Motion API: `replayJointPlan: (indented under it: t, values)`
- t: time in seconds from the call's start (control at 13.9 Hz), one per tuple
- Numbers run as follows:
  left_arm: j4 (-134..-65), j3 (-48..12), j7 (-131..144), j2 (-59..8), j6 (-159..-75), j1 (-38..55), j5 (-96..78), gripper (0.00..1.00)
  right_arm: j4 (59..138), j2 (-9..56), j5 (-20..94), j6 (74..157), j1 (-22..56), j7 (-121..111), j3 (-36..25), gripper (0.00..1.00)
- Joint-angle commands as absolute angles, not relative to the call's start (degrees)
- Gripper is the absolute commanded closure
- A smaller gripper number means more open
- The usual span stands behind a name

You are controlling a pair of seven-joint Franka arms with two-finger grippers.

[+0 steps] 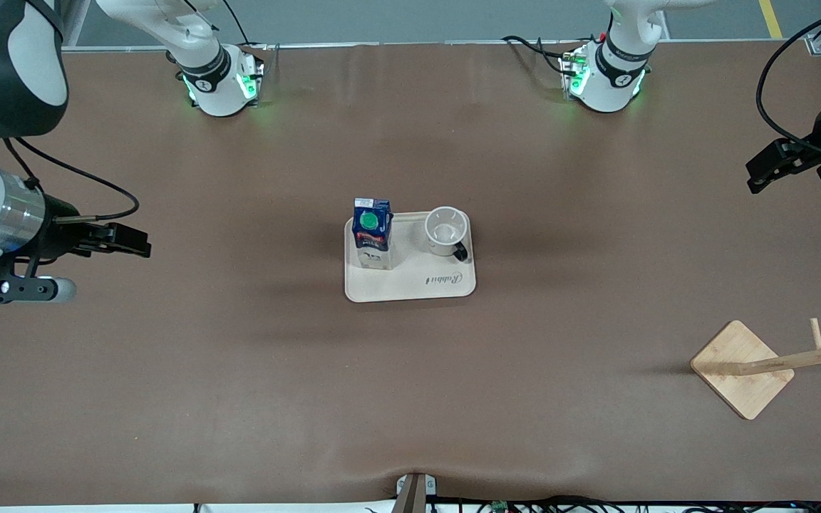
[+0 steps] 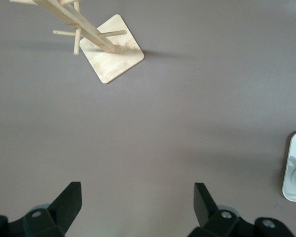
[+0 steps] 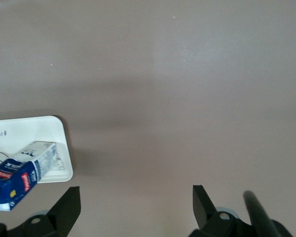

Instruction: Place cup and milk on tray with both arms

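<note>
Cream-coloured and flat, the tray (image 1: 410,285) sits at the centre of the front view on the brown table (image 1: 239,392), with the milk (image 1: 372,235) standing upright on its end toward the right arm and the cup (image 1: 446,231) upright beside it on the end toward the left arm, handle turned toward the camera. At the view's left edge the right gripper (image 1: 125,241) hangs over bare table with its fingers (image 3: 69,210) spread apart and empty, well away from the tray. At the upper right edge the left gripper (image 1: 774,167) hangs likewise, fingers (image 2: 69,202) apart and holding nothing, while a bamboo stand (image 1: 742,368) rests in the lower right corner.
</note>
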State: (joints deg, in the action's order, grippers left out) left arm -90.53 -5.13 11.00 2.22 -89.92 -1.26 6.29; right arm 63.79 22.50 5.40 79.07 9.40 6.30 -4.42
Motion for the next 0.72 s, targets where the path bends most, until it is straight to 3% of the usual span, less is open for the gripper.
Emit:
replayJointPlan:
  t: [0.0,0.65]
  values:
    - [-91.23,-5.36,10.28,3.25,-90.35,-1.58,5.98,0.00,64.78,21.62,4.22,78.66,7.82,3.34,-3.52,0.00]
    - [-91.32,-5.45,10.28,3.51,-89.74,-1.58,5.98,0.00,64.77,19.87,2.11,77.96,4.32,2.99,-3.78,0.00]
